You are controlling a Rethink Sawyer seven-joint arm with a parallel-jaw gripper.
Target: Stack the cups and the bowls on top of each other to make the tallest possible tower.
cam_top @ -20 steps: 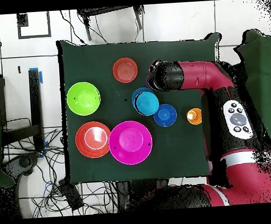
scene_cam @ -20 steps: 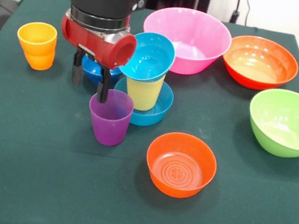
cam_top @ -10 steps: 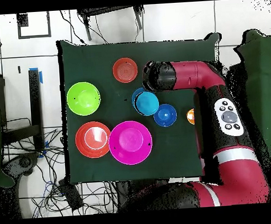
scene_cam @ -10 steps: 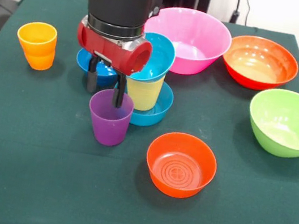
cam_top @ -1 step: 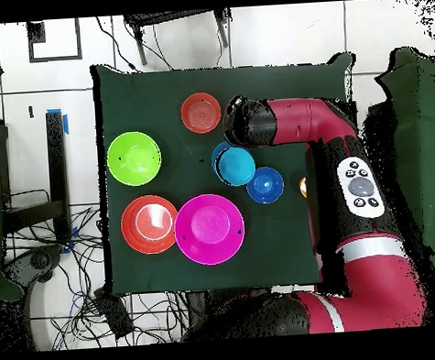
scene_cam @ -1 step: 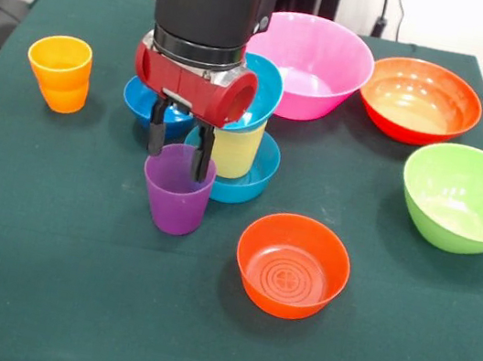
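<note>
My gripper (scene_cam @ -1 step: 176, 149) hangs open right over the purple cup (scene_cam @ -1 step: 175, 197). One finger (scene_cam @ -1 step: 199, 161) dips at the cup's rim and the other finger (scene_cam @ -1 step: 154, 134) is by its left edge. Just right of it stands the tower: a mid-blue small bowl (scene_cam @ -1 step: 262, 177), the yellow cup (scene_cam @ -1 step: 236, 150) upright in it, and a cyan bowl (scene_cam @ -1 step: 263, 91) tilted on top. The orange cup (scene_cam @ -1 step: 59, 71) is at the far left. A dark blue bowl (scene_cam @ -1 step: 141, 99) sits behind the gripper. In the overhead view the arm (cam_top @ -1 step: 291, 128) hides the purple cup, beside the cyan bowl (cam_top @ -1 step: 235, 164).
An orange-red small bowl (scene_cam @ -1 step: 292, 265) lies near the front. Pink (scene_cam @ -1 step: 312, 63), orange-red (scene_cam @ -1 step: 420, 99) and lime green (scene_cam @ -1 step: 466, 198) large bowls line the back and right side. Overhead, they show as pink (cam_top @ -1 step: 209, 228), orange-red (cam_top @ -1 step: 150, 224) and green (cam_top @ -1 step: 134, 157).
The arm has shifted right in the front view. Its fingers went from beside the purple cup's left edge to above the cup. No object has moved.
</note>
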